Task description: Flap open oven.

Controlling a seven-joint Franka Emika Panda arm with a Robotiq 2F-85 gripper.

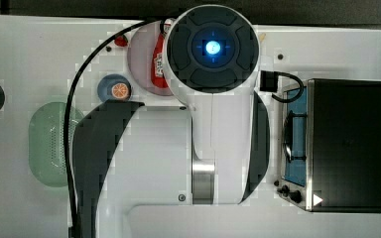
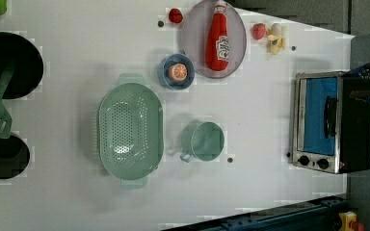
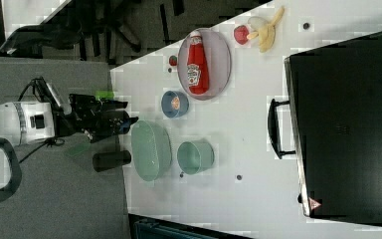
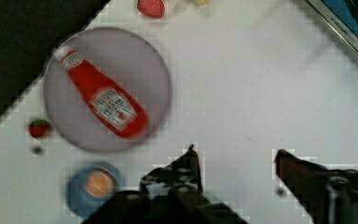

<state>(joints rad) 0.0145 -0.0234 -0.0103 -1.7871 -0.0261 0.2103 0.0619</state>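
The oven (image 2: 335,122) stands at the left view's right, a black box with a silver front frame. Its blue glass door (image 2: 318,118) lies flat in the frame, and the black bar handle (image 3: 273,128) sticks out in front. Small knobs (image 1: 290,192) sit at one end of the front. My gripper (image 4: 235,156) is open, with nothing between its two dark fingers (image 4: 189,161). It hangs over bare white table between the ketchup plate and the oven's corner (image 4: 349,23), apart from the handle. The white arm (image 1: 213,99) hides the table's middle in the top view.
A grey plate (image 2: 192,48) holds a ketchup bottle (image 2: 218,41). Close by are a blue bowl with an orange slice (image 2: 177,72), a green colander (image 2: 130,134), a green cup (image 2: 203,140), strawberries and a banana (image 2: 275,38). Black pots and a green spatula sit at the left view's left.
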